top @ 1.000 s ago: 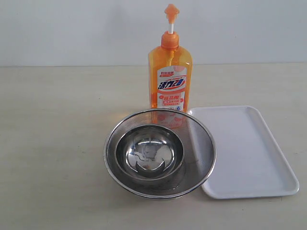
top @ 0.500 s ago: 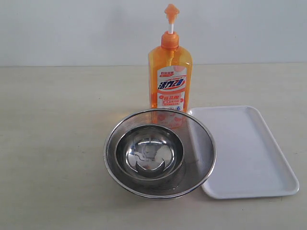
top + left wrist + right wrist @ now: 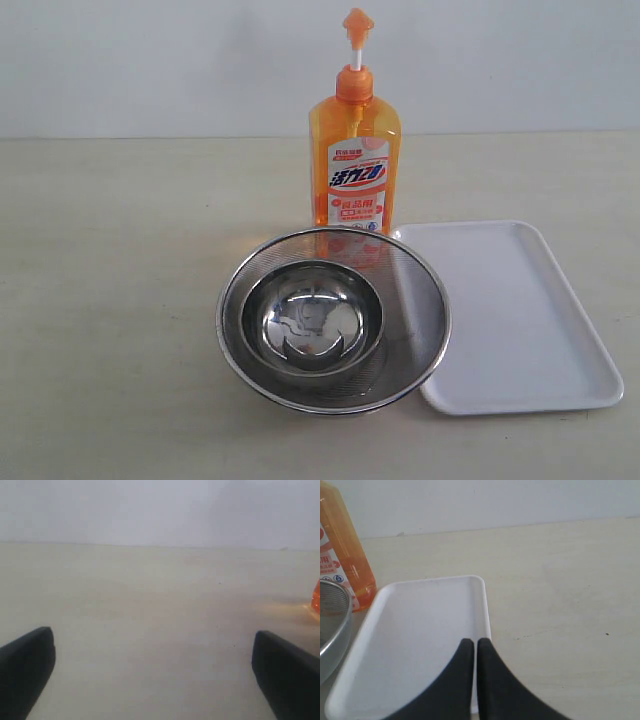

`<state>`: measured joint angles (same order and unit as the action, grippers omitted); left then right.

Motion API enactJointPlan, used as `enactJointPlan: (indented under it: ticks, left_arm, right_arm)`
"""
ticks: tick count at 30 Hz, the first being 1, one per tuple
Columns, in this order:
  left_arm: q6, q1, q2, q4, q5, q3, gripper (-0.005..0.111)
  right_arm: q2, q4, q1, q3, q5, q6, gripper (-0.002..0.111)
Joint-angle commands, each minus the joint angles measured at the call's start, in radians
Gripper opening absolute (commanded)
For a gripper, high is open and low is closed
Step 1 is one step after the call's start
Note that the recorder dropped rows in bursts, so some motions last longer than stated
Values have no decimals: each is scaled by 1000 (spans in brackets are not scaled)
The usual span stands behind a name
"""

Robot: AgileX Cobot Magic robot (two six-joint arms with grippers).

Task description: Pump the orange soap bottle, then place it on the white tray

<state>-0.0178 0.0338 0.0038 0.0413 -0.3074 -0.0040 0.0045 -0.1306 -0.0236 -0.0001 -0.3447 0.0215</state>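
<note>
Left gripper (image 3: 150,639) hangs over bare table (image 3: 120,260) with its jaws spread as wide as they go, nothing between them and nothing touched. Only an orange sliver of the bottle (image 3: 316,597) shows at the edge of its wrist view, so it looks well short of the bottle.

In the exterior view, a steel strainer (image 3: 425,335) with a bowl (image 3: 312,320) inside sits just in front of the bottle (image 3: 355,170). The bottle stands upright on the table with its pump head (image 3: 357,22) fully raised. The tray (image 3: 520,320) lies to the right of the bottle and in front of it, its far corner just beside the bottle's base, and it carries nothing.

Right gripper (image 3: 473,644) has its jaws pressed together, empty, held short of the near end of the tray, with the bottle beyond the tray's other end.

By my reading the first step has not begun: neither gripper is at the bottle. Next, one gripper probably has to steady the bottle's flat sides while the other pushes straight down on the pump head, clear of the strainer's rim.
</note>
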Motion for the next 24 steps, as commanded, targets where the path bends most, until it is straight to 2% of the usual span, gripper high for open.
enactJointPlan:
  ticks: [1,10,16,24]
  left_arm:
    - [0,3,-4,0,8,4,109]
    - [0,3,-4,-3,8,4,109]
    - [-78,3,-4,-132,22,4,109]
    - [-80,3,-4,-283,22,4,109]
  right_arm:
    - [-5,4,3,0,11,2,0]
    - [-5,4,3,0,11,2,0]
    - [-5,4,3,0,11,2,0]
    - [-5,4,3,0,11,2,0]
